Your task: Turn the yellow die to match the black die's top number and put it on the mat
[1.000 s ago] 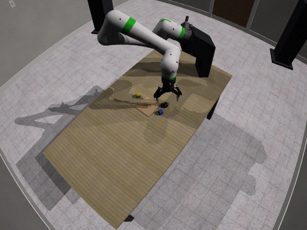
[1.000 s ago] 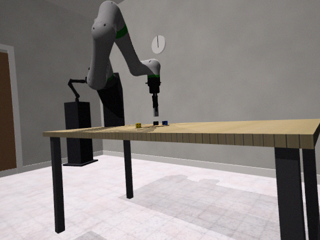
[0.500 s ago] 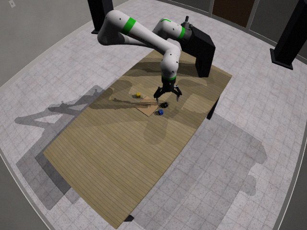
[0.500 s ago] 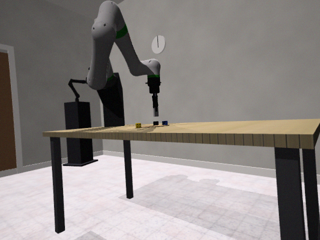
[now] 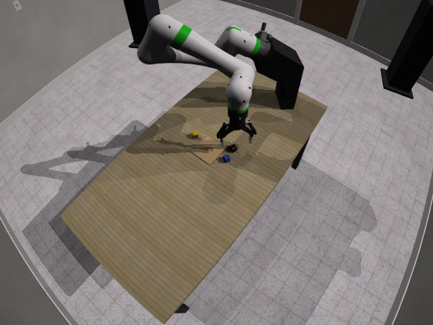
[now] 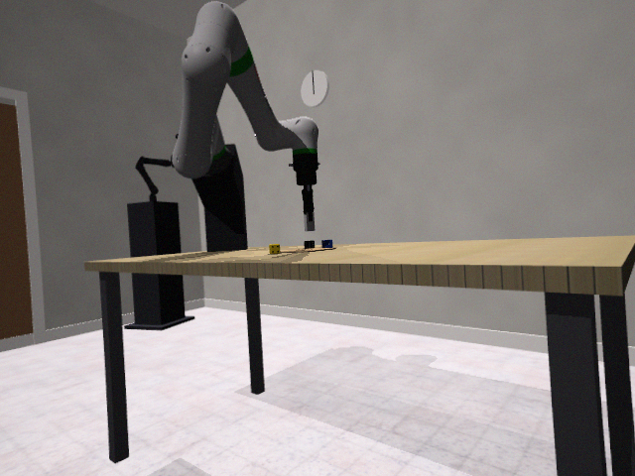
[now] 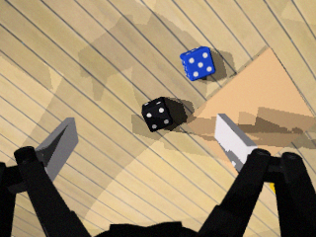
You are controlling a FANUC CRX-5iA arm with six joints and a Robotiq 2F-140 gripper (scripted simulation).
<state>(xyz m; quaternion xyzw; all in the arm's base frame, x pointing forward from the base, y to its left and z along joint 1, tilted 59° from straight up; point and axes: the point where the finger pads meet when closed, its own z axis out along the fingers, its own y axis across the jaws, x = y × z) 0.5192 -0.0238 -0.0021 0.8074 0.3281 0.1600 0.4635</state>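
One yellow die (image 5: 194, 134) (image 6: 274, 249) (image 7: 273, 188), off the mat (image 5: 210, 158) (image 6: 325, 249) (image 7: 242, 94) at 11 o'clock in the top view; top count unreadable. Gripper (image 5: 236, 141) (image 6: 309, 228) (image 7: 146, 127) fingers apart, empty; travel high toward 10 o'clock, grip squarely, roll to four. Black die (image 5: 233, 148) (image 6: 309, 244) (image 7: 158, 115), showing four, at 3 o'clock and blue die (image 5: 226, 158) (image 6: 326, 243) (image 7: 197, 63) at 4 need clearance.

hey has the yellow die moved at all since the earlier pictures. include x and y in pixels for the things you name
No, the yellow die (image 5: 195, 134) (image 6: 274, 249) has stayed put, still just off the same corner of the mat (image 5: 210, 159) in the top view.
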